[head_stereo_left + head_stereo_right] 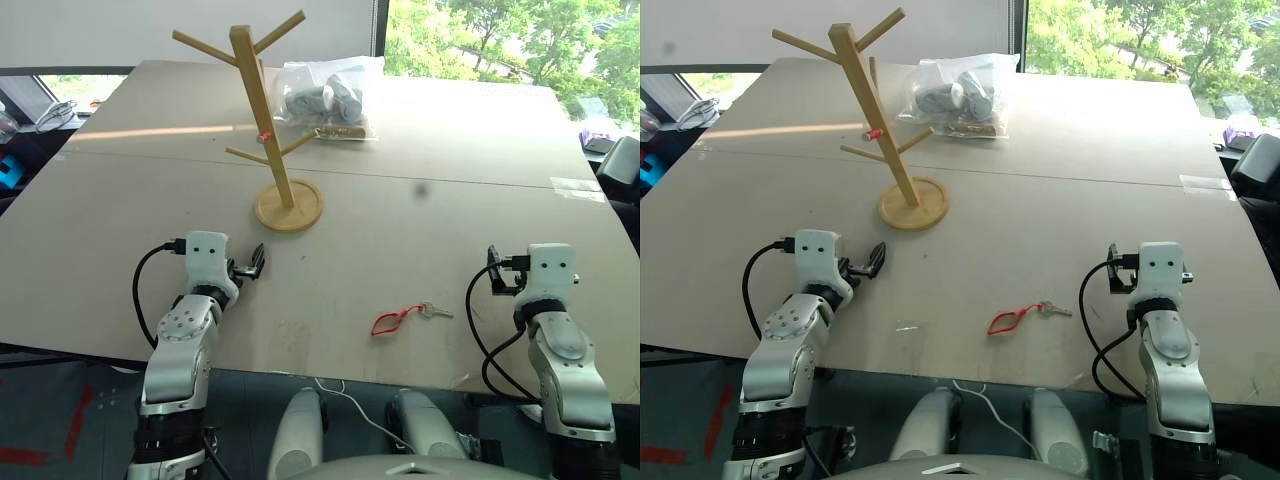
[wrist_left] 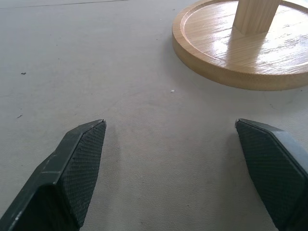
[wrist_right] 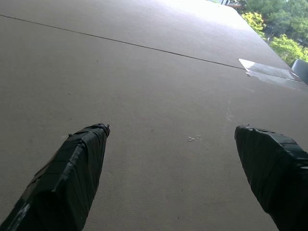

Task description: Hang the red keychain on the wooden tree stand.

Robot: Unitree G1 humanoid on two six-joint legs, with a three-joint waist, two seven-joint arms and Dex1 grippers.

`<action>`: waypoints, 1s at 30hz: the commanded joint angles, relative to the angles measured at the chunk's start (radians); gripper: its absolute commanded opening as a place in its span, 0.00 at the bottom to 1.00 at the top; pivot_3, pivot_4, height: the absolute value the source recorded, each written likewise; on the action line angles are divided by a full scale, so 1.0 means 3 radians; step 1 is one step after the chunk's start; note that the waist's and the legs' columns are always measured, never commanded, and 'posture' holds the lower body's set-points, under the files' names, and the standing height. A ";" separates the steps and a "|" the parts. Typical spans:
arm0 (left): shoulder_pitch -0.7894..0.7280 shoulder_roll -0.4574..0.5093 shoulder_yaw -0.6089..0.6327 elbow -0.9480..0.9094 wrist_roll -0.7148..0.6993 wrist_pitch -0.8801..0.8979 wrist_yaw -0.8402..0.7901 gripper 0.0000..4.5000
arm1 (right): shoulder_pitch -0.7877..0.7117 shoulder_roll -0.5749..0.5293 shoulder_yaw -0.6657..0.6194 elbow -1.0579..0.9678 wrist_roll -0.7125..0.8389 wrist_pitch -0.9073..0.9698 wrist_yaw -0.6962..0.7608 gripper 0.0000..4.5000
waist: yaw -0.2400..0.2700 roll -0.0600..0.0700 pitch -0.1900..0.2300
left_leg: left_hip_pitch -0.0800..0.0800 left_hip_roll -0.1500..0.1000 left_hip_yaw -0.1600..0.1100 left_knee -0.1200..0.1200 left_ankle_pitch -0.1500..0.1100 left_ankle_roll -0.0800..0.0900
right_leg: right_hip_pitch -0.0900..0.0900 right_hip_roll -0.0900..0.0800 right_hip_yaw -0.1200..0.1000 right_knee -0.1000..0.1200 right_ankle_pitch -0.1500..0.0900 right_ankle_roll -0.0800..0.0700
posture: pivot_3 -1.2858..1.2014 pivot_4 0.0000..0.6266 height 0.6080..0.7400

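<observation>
The red keychain [image 1: 392, 320] lies flat on the table [image 1: 450, 200] near its front edge, between the two arms and closer to the right one. Its cord loop points toward the robot's left and the small silver key [image 1: 434, 311] toward the right. Nothing touches it. The key is small, but its round bow and blade can be made out.

The wooden tree stand [image 1: 268, 120] is upright farther back, left of the table's middle, well apart from the keychain. Its pegs are bare, and a tiny red mark shows on the post about halfway up. In the left wrist view the post is cut off just above the round base [image 2: 240, 57].

Behind the stand lies a clear plastic bag [image 1: 328, 98]. Its contents look like grey rolled items, but they cannot be identified through the plastic.

The left gripper [image 1: 250, 265] hovers low over the table, pointing forward toward the stand's base, which sits a little ahead of it. Its fingers [image 2: 72, 168] are spread wide with only bare tabletop between them.

The right gripper [image 3: 178, 168] is held over the table's right side, pointing forward and roughly level. In the head views the wrist housing hides most of its fingers. The right wrist view shows them spread wide and empty, with a strip of clear tape [image 3: 269, 72] on the table farther ahead.
</observation>
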 commanded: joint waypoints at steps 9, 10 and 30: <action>-0.0228 0.1234 -0.0177 -0.0597 -0.0916 0.0345 -0.1883 0.98 | -0.1319 -0.1650 0.0284 0.0504 0.1007 0.0085 0.2642 1.00 | -0.0010 0.0010 0.0014 | 0.0007 0.0001 -0.0001 -0.0008 0.0000 0.0001 | 0.0006 0.0003 0.0000 -0.0008 -0.0002 -0.0002 | 0.52 0.24 1.00; -0.0248 0.1313 -0.0181 -0.0684 -0.1046 0.0422 -0.2022 0.98 | -0.1406 -0.1727 0.0348 0.0528 0.1094 0.0117 0.2873 1.00 | -0.0006 0.0011 0.0016 | 0.0004 0.0001 -0.0001 -0.0009 0.0000 0.0001 | 0.0005 0.0003 -0.0002 -0.0010 -0.0002 -0.0001 | 0.52 0.24 1.00; -0.0037 0.2248 -0.0307 -0.1557 -0.1807 0.0622 -0.3249 0.98 | -0.2145 -0.1724 0.1639 0.1273 0.0807 -0.1137 0.4954 1.00 | 0.0004 0.0010 0.0032 | 0.0000 0.0001 -0.0001 -0.0001 0.0000 0.0001 | 0.0001 0.0001 -0.0003 -0.0006 -0.0001 -0.0001 | 0.52 0.24 1.00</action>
